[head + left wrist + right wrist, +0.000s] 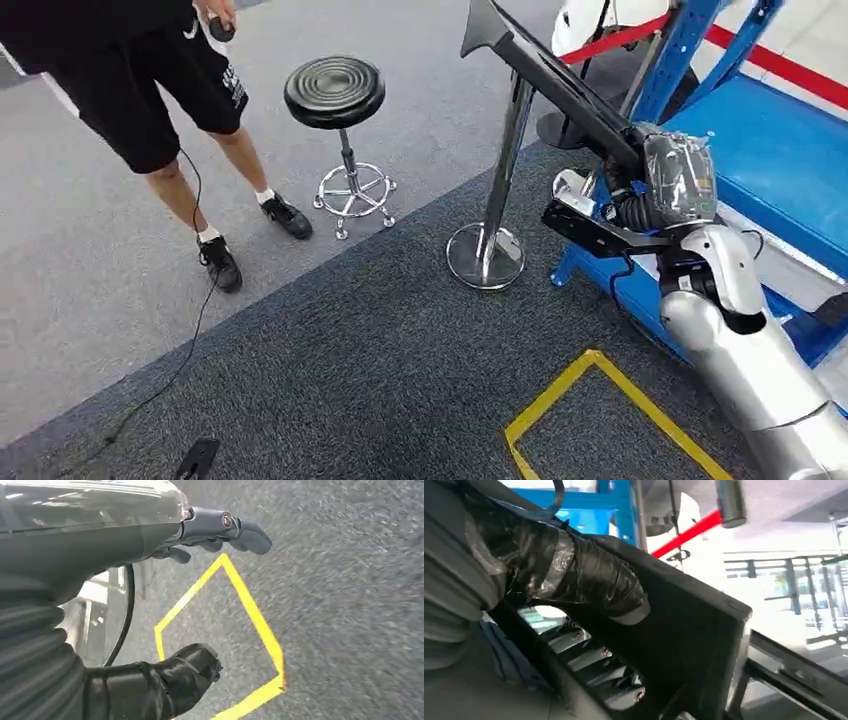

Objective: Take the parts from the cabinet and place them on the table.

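Grey carpet floor [350, 380], yellow tape outline [560, 400], black stool [335, 92].

Silver arm [745, 350], grey ribbed cover [30, 650], dark fingers [594, 660].

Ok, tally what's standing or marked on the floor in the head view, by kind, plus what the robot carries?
Black stool: 1
Chrome barrier post: 1
Yellow tape outline: 1
Blue rack: 1
Person: 1
Long black part, held by the right hand: 1
Total: 6
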